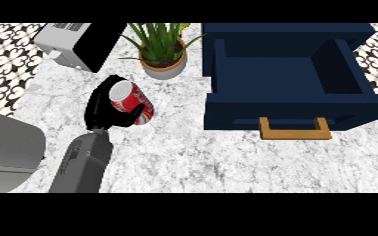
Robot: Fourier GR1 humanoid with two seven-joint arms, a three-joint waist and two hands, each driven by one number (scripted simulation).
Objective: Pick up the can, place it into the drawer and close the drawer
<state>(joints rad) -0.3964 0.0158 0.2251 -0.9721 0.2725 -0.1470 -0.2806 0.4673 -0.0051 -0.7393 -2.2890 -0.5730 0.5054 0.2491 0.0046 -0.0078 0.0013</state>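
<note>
Left hand (100, 107): curled round the can (133, 100), fingers behind it, thumb across its front.
Can: red, tilted in that hand, well left of the drawer (280, 116); whether it has left the tabletop (221, 160) is unclear.
Handling: probably light and stiff, with smooth sides that could slip; best held round the middle.
Drawer: open, handle (294, 129) on its near side.

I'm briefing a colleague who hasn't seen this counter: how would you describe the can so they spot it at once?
Start at the open dark-blue drawer on the right of the counter and look left past the potted plant. Below-left of the plant, the can is held in the black left robot hand; it is the only red thing in view.
</note>
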